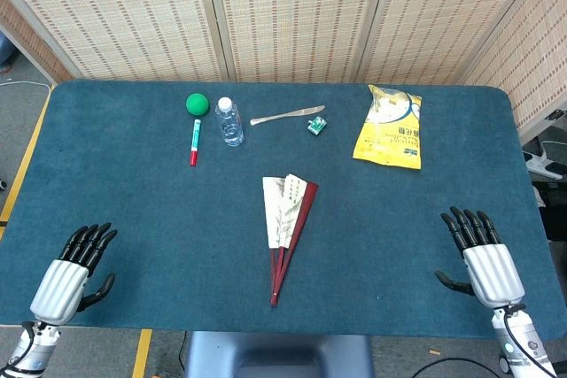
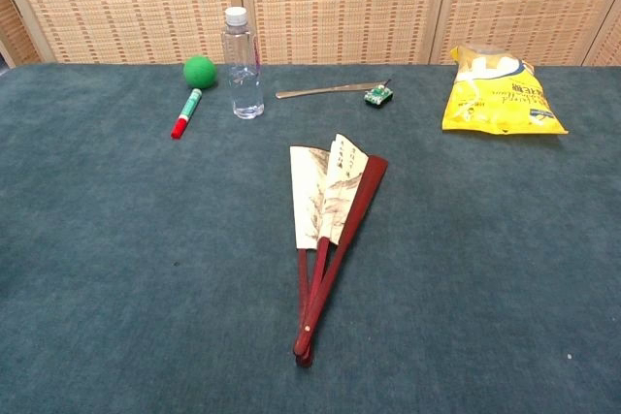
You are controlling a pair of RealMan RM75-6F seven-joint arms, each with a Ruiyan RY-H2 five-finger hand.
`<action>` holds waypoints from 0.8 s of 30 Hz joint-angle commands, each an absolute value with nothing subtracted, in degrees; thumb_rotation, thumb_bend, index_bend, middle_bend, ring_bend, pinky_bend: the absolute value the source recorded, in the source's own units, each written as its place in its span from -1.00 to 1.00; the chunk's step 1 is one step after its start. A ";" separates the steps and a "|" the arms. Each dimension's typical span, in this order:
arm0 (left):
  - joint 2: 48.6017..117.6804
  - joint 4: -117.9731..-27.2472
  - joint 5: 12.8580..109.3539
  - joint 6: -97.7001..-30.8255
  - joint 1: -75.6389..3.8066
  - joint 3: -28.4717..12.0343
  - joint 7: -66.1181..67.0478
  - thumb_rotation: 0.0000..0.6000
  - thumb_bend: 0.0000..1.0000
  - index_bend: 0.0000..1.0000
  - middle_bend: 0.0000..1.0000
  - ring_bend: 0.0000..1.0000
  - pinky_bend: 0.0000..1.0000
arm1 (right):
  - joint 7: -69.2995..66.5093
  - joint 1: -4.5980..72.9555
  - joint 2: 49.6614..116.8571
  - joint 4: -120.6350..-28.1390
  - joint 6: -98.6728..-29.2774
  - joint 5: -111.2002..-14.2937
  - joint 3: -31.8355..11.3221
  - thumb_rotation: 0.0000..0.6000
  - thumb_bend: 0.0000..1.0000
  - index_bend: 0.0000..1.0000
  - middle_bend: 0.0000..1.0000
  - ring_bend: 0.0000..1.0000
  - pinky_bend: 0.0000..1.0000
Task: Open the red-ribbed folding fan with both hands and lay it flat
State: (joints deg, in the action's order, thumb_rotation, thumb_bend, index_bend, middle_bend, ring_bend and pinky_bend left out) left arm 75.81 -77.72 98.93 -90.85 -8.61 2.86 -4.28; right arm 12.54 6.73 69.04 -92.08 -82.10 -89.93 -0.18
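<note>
The red-ribbed folding fan [image 1: 286,227] lies on the blue table, partly spread, its pale painted paper toward the far side and its pivot toward me; in the chest view the fan [image 2: 330,230] fills the middle. My left hand [image 1: 75,272] hovers at the near left edge, fingers apart, holding nothing. My right hand [image 1: 478,254] hovers at the near right edge, fingers also spread and empty. Both hands are well away from the fan and neither shows in the chest view.
Along the far side lie a green ball [image 1: 197,104], a red and green marker [image 1: 194,142], a small water bottle [image 1: 229,121], a metal knife [image 1: 285,116], a small green toy [image 1: 316,125] and a yellow snack bag [image 1: 391,128].
</note>
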 commanded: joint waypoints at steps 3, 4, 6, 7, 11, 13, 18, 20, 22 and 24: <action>73.02 -75.02 97.94 -90.50 -9.11 2.35 -9.45 1.00 -0.15 -1.00 -1.00 -1.00 -0.86 | 12.83 7.25 69.47 -91.62 -81.51 -90.26 -0.25 0.53 -0.76 -1.00 -1.00 -1.00 -1.00; 73.02 -74.62 98.05 -90.39 -9.25 2.40 -10.07 1.00 -0.15 -1.00 -1.00 -1.00 -0.86 | 12.84 7.48 69.65 -91.51 -81.26 -90.42 -0.27 0.54 -0.76 -1.00 -1.00 -1.00 -1.00; 73.12 -74.19 98.02 -90.08 -9.44 2.43 -10.72 1.00 -0.15 -1.00 -1.00 -1.00 -0.86 | 13.14 8.66 70.06 -91.14 -79.89 -91.19 -0.35 0.54 -0.76 -1.00 -1.00 -1.00 -1.00; 73.13 -74.16 97.94 -89.99 -9.52 2.38 -10.91 1.00 -0.15 -1.00 -1.00 -1.00 -0.86 | 13.58 9.49 70.19 -90.97 -78.96 -91.58 -0.50 0.54 -0.76 -1.00 -1.00 -1.00 -1.00; 72.92 -73.34 97.62 -89.86 -9.59 2.30 -11.84 1.00 -0.15 -1.00 -1.00 -1.00 -0.86 | 17.35 15.18 71.21 -90.82 -73.09 -92.36 -2.96 0.54 -0.71 -1.00 -1.00 -1.00 -1.00; 73.21 -72.02 97.97 -90.09 -9.62 2.53 -13.12 1.00 -0.15 -1.00 -1.00 -1.00 -0.86 | 19.77 19.03 72.31 -90.58 -69.13 -92.45 -4.72 0.54 -0.68 -1.00 -1.00 -1.00 -1.00; 73.36 -71.48 97.89 -90.35 -9.66 2.42 -13.87 1.00 -0.15 -1.00 -1.00 -1.00 -0.86 | 23.37 28.02 77.15 -87.96 -59.83 -92.22 -7.87 0.57 -0.62 -0.81 -1.00 -1.00 -1.00; 73.35 -71.56 97.90 -90.37 -9.70 2.41 -13.87 1.00 -0.15 -1.00 -1.00 -1.00 -0.86 | 23.99 31.16 80.13 -85.96 -57.80 -93.10 -8.57 0.64 -0.60 -0.69 -1.00 -1.00 -1.00; 73.37 -71.60 97.81 -90.25 -9.72 2.44 -13.84 1.00 -0.15 -1.00 -1.00 -1.00 -0.86 | 24.40 33.48 82.67 -83.79 -56.34 -93.71 -8.86 0.71 -0.55 -0.59 -1.00 -1.00 -1.00; 73.30 -71.51 97.54 -90.02 -9.74 2.41 -13.97 1.00 -0.15 -1.00 -1.00 -1.00 -0.86 | 25.37 35.82 85.18 -81.63 -53.96 -93.18 -9.15 0.74 -0.51 -0.53 -1.00 -1.00 -1.00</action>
State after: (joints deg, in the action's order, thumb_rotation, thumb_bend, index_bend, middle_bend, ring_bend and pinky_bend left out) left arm 73.34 -71.56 97.62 -90.09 -9.73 2.42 -13.89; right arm 23.85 33.32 82.27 -84.28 -56.73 -93.01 -8.12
